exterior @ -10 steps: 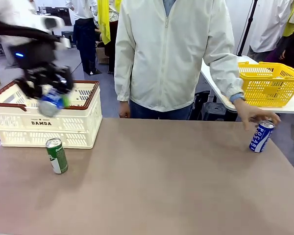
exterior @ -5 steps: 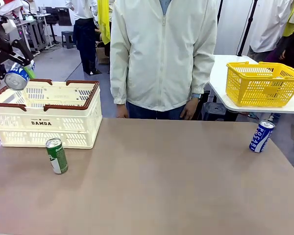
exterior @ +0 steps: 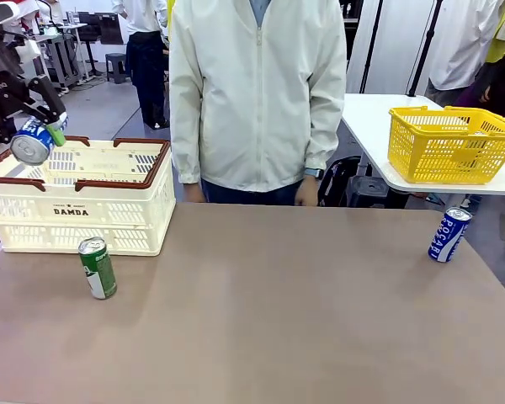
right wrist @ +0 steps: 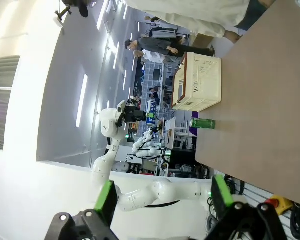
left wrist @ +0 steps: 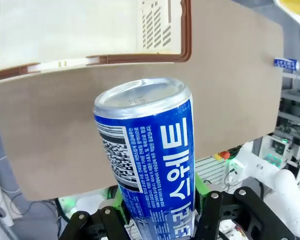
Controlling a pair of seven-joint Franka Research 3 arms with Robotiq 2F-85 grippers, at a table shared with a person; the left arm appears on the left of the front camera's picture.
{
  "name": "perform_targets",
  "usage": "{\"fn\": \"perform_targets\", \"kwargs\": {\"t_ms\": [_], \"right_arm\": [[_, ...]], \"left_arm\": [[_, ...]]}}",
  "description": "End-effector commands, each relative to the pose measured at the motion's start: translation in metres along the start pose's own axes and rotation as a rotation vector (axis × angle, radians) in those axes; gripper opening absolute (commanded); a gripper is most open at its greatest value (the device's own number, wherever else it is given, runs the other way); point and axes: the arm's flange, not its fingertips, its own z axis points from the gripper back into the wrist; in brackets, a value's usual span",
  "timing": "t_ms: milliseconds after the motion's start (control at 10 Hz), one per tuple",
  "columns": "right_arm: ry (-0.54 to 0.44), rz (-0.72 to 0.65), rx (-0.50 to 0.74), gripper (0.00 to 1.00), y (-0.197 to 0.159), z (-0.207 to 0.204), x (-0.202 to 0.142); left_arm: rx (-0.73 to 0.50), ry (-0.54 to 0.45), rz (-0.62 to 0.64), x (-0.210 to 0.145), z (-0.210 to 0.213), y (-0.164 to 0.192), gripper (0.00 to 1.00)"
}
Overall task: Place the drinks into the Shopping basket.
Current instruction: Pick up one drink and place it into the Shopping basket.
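Blue can (exterior: 31,142) raised; long axis near-horizontal, top toward camera

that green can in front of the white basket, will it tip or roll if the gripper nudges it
Likely tippy: the green can stands tall and slim on a small base. Once over, its round body would probably roll on the flat table.

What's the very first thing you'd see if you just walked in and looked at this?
The blue can gripped in the left arm's fingers, held up in the air by the left end of the cream Shopping basket. Next, a green can stands on the table in front of that basket, and a second blue can stands far off near the table's right edge. A person in a pale jacket waits across the table.
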Motion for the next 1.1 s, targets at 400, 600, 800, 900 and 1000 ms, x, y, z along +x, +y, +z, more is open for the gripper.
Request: {"fn": "perform_targets", "kwargs": {"t_ms": [400, 600, 800, 900, 1000], "right_arm": [[0.156, 0.036, -0.01, 1.0, -0.002, -0.015, -0.004], [0.271, 0.038, 0.03, 1.0, -0.026, -0.06, 0.008], [0.259, -0.006, 0.029, 1.0, -0.036, -0.079, 0.017], [0.259, 0.003, 0.016, 1.0, -0.018, -0.059, 0.011], [0.259, 0.003, 0.016, 1.0, -0.018, -0.059, 0.011]], "left_arm": [[0.145, 0.109, -0.141, 0.199, -0.072, 0.015, 0.0], [0.136, 0.123, -0.106, 0.207, -0.1, 0.022, 0.0], [0.162, 0.128, -0.121, 0.204, -0.123, 0.024, 0.0], [0.182, 0.145, -0.129, 0.206, -0.14, 0.026, 0.0], [0.213, 0.152, -0.121, 0.213, -0.16, 0.033, 0.0]]}}
